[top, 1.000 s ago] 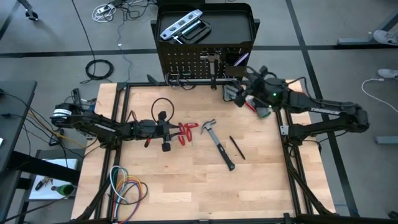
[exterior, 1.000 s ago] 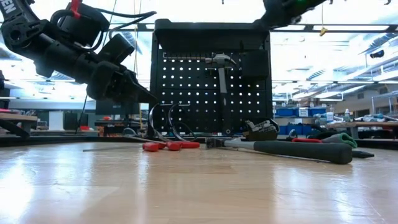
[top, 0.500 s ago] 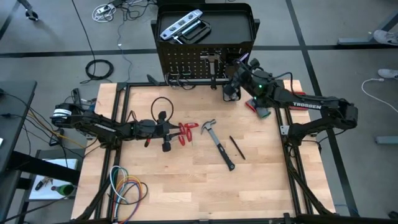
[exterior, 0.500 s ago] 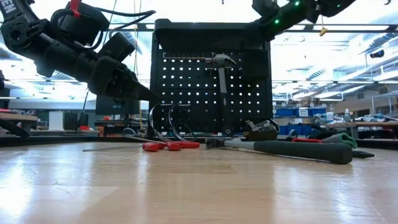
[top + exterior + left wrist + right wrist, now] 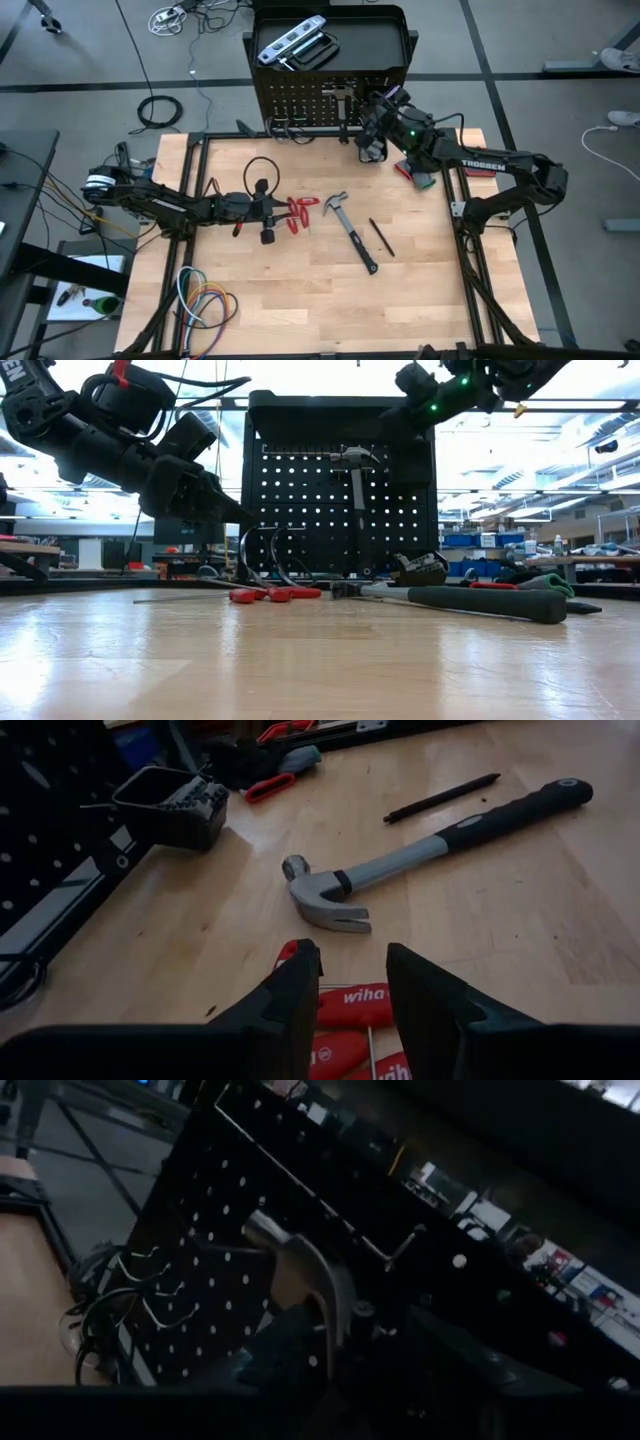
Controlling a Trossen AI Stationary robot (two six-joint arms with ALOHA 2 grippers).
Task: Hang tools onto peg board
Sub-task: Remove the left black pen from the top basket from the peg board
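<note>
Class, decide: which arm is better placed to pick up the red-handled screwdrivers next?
Left. The left gripper hangs open directly over the red-handled screwdrivers. The right gripper is up at the black perforated peg board, beside the hung steel hammer.

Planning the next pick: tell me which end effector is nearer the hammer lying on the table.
Left. The left end effector hovers over the red-handled screwdrivers right beside the hammer; the right end effector is up at the peg board.

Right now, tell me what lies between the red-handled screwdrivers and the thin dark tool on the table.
A loose hammer lies between the red-handled screwdrivers and the thin dark tool, angled on the wood; the high view shows it.
</note>
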